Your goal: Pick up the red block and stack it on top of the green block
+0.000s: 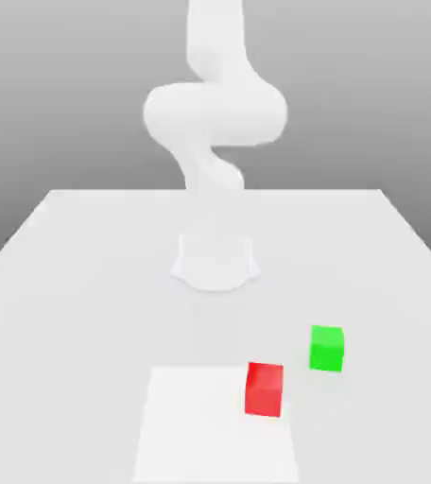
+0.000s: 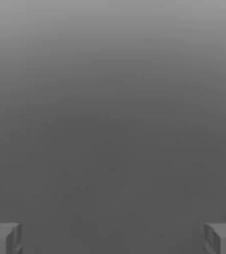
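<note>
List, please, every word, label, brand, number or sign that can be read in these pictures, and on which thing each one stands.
None: no readable text on anything.
The red block has plain faces.
The green block has plain faces.
The table and the arm carry no marking.

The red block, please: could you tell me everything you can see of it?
The red block is a small plain bright red cube with smooth matte faces. It sits flat and upright on the white table, at the edge of a brighter square patch. Nothing grips or touches it besides the surface beneath. The green block stands apart from it, towards the exterior view's right and a little farther back.
</note>
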You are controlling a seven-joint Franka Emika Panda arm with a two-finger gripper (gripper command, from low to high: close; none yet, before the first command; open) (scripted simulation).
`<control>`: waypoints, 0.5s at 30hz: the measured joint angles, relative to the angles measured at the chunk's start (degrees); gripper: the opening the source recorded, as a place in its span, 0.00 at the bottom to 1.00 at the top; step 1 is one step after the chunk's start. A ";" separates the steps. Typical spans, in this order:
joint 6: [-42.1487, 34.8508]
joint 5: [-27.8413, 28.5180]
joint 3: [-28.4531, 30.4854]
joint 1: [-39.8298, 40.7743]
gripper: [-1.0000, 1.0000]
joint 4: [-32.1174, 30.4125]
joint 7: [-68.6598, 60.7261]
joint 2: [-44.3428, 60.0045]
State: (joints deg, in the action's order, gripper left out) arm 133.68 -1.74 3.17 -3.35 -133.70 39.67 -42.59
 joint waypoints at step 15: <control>10.96 -9.63 12.80 -17.51 0.50 -11.37 -36.46 21.50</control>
State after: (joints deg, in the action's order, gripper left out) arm 144.63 -11.37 15.96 -20.86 -145.07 3.21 -21.09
